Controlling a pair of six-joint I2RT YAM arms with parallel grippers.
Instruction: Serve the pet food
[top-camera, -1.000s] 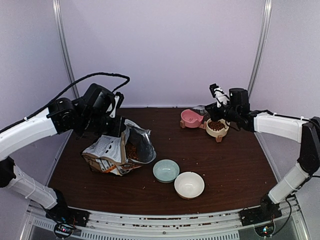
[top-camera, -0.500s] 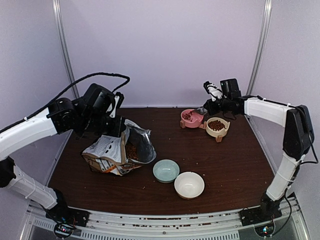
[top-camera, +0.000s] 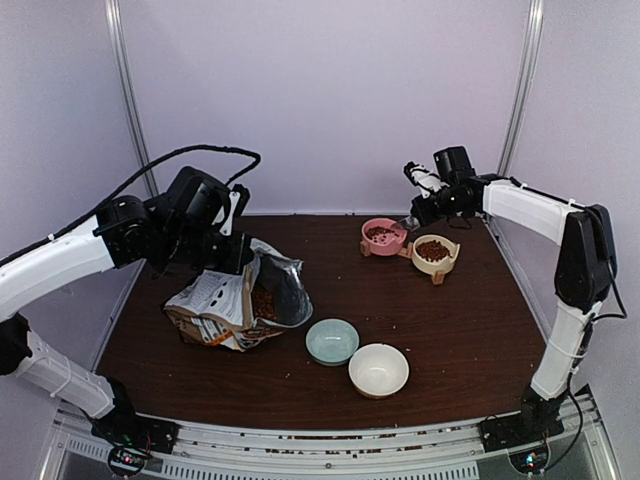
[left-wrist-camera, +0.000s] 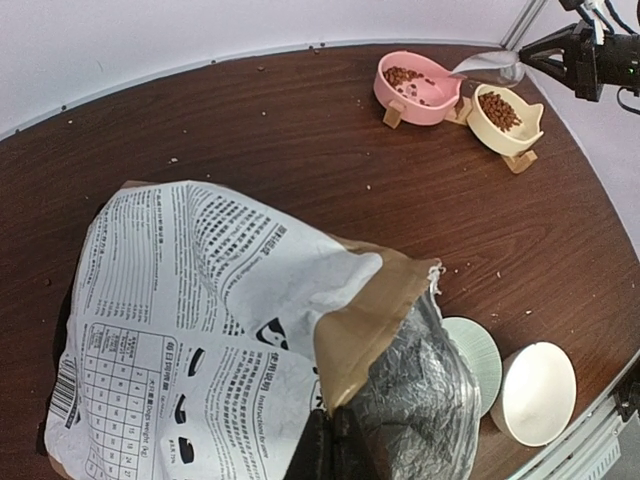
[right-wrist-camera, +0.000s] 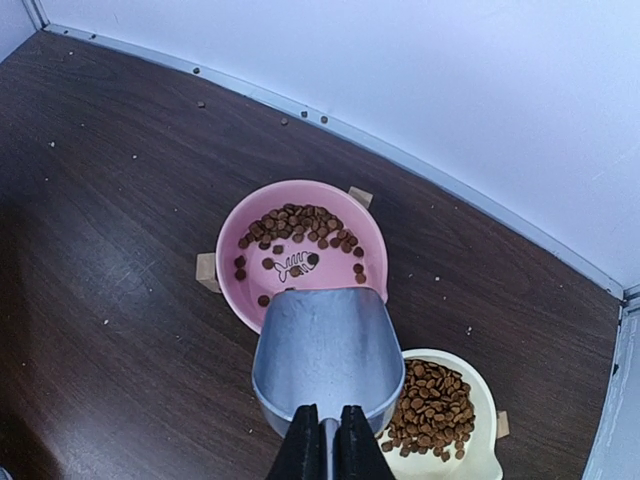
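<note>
1. The right end effector (right-wrist-camera: 322, 440) is clamped on the handle of the metal scoop (right-wrist-camera: 325, 350). The scoop's lip hangs over the pink bowl (right-wrist-camera: 224, 268), so a low swing away could tip that raised bowl.
2. The pet food (right-wrist-camera: 300, 225) lies in the pink bowl and the cream bowl (right-wrist-camera: 487, 412), near the tabletop's far right corner. A knock would scatter it.
3. The left end effector (left-wrist-camera: 325, 447) is closed on the mouth of the bag (left-wrist-camera: 200, 300) toward the left edge. If the grip slips, the mouth may collapse and block scooping.
</note>
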